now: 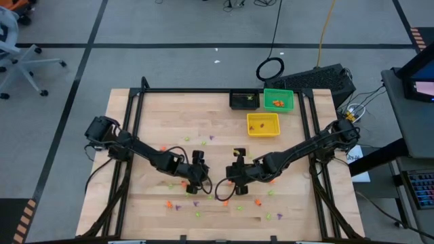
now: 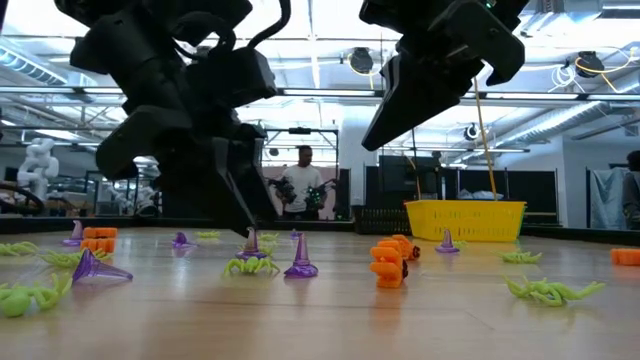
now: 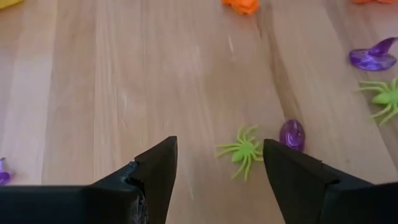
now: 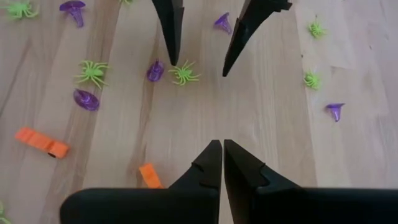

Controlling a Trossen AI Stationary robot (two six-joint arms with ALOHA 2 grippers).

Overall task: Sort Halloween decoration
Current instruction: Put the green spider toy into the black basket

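We see a pale wooden table [image 1: 149, 210] with three small square plastic bins near its far edge: black [image 1: 244, 100], green [image 1: 279, 100] and yellow [image 1: 263, 124]. Both dark arms meet over the table's middle. The left pincer [image 3: 219, 163] hangs released, its fingers straddling a light-green plastic spider [image 3: 240, 150], with a purple trinket [image 3: 292, 134], possibly a witch hat lying on its side, just beside one finger. The right pincer [image 4: 222, 163] hovers clenched and empty, facing it. Tiny orange, purple and green Halloween decorations [image 1: 192, 202] lie scattered across the table.
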